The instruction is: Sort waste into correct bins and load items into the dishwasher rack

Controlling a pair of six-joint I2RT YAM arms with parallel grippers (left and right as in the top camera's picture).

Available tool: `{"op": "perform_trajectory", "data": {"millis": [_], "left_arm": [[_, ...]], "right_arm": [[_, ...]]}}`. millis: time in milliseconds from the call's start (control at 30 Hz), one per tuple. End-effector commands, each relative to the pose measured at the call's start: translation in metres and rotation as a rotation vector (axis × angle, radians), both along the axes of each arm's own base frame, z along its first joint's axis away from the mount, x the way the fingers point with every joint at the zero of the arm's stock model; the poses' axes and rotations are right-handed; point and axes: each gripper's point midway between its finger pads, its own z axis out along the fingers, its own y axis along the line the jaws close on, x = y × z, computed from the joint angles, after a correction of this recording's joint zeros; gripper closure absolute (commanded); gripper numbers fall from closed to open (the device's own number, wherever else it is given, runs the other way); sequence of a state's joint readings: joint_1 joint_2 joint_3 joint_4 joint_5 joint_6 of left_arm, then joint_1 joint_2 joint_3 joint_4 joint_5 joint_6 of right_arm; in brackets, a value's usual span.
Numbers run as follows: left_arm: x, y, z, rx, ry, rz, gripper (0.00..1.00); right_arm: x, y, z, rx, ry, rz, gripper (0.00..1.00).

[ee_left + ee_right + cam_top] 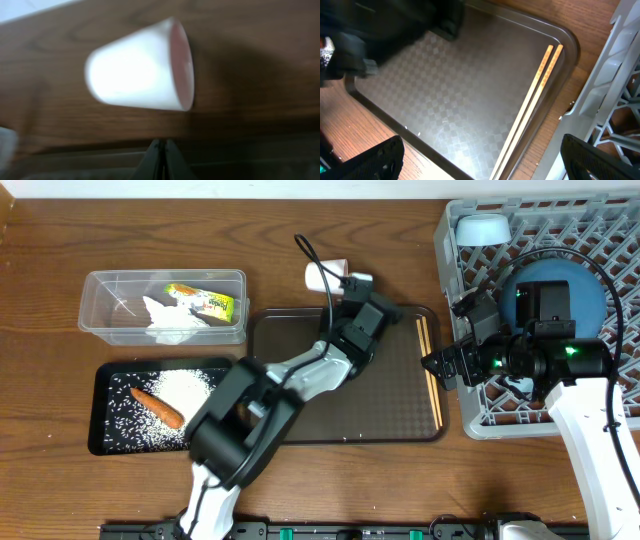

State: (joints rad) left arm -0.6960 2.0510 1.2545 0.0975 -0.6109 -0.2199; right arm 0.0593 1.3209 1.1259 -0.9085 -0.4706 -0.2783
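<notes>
A white cup [320, 275] lies on its side on the wood behind the brown tray; it also shows in the left wrist view [140, 72]. My left gripper [345, 282] [161, 150] is shut and empty just in front of the cup. The pair of chopsticks [431, 370] [535, 100] lies along the brown tray's right edge. My right gripper [440, 367] [487, 165] is open above their middle. The grey rack [470, 415] holds the dark-blue bowl [590, 300] and a small pale-blue vessel [482, 227]. The clear tub [100, 305] holds tissue [165, 315] and the foil wrapper [205, 300]. The black tray [100, 440] holds rice [185, 390] and carrot [158, 407].
The brown serving tray [380, 415] [445, 75] lies in the middle, with my left arm stretched across it. The rack's wall [600, 110] stands right beside the chopsticks. My right arm hangs over the rack's left part.
</notes>
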Motion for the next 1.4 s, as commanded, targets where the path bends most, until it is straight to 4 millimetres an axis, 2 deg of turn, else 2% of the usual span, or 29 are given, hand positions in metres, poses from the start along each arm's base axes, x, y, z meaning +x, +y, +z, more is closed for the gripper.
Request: {"op": "perform_trajectory", "data": {"millis": [0, 100, 200, 233, 333, 400, 467, 633, 767, 833, 933, 1000, 1067, 1167, 1200, 1367], "left_arm": [[-0.002, 0.005, 0.077, -0.045, -0.102, 0.005, 0.94], [-0.012, 0.008, 0.115, -0.094, -0.122, -0.022, 0.94], [-0.024, -0.003, 0.137, -0.184, -0.095, -0.123, 0.94], [-0.027, -0.006, 0.143, -0.211, -0.086, -0.155, 0.91], [-0.036, -0.017, 0.154, -0.266, -0.068, -0.226, 0.52], [-0.038, -0.022, 0.156, -0.287, -0.063, -0.252, 0.35], [-0.039, -0.026, 0.154, -0.309, -0.046, -0.274, 0.25], [-0.032, -0.023, 0.150, -0.381, 0.002, -0.284, 0.18], [-0.005, -0.001, 0.156, -0.370, 0.080, -0.220, 0.16], [0.010, 0.002, 0.156, -0.365, 0.150, -0.204, 0.16], [0.031, -0.001, 0.148, -0.338, 0.224, -0.191, 0.16], [0.043, -0.008, 0.135, -0.304, 0.256, -0.201, 0.16], [0.051, -0.013, 0.114, -0.269, 0.287, -0.210, 0.11], [0.051, -0.008, 0.075, -0.190, 0.346, -0.163, 0.09], [0.049, -0.005, 0.062, -0.157, 0.370, -0.145, 0.05], [0.039, -0.007, 0.025, -0.089, 0.444, -0.130, 0.02]], "right_arm": [[0.003, -0.001, 0.011, 0.007, -0.029, -0.006, 0.01], [0.002, -0.001, 0.011, 0.007, -0.029, -0.006, 0.01], [0.003, -0.001, 0.011, 0.007, -0.029, -0.006, 0.01], [0.002, -0.001, 0.011, 0.007, -0.029, -0.006, 0.01], [0.003, -0.001, 0.011, 0.007, -0.029, -0.006, 0.01], [0.002, -0.001, 0.011, 0.007, -0.029, -0.006, 0.01], [0.003, -0.001, 0.011, 0.007, -0.029, -0.006, 0.01], [0.003, -0.001, 0.011, 0.007, -0.029, -0.006, 0.01], [0.003, -0.001, 0.011, 0.007, -0.029, -0.006, 0.01], [0.003, -0.001, 0.011, 0.007, -0.029, -0.006, 0.01], [0.002, -0.001, 0.011, 0.007, -0.029, -0.006, 0.01], [0.003, -0.001, 0.011, 0.007, -0.029, -0.006, 0.01], [0.002, -0.001, 0.011, 0.007, -0.029, -0.006, 0.01], [0.002, -0.001, 0.011, 0.007, -0.029, -0.006, 0.01], [0.003, -0.001, 0.011, 0.007, -0.029, -0.006, 0.01], [0.002, -0.001, 0.011, 0.007, -0.029, -0.006, 0.01]]}}
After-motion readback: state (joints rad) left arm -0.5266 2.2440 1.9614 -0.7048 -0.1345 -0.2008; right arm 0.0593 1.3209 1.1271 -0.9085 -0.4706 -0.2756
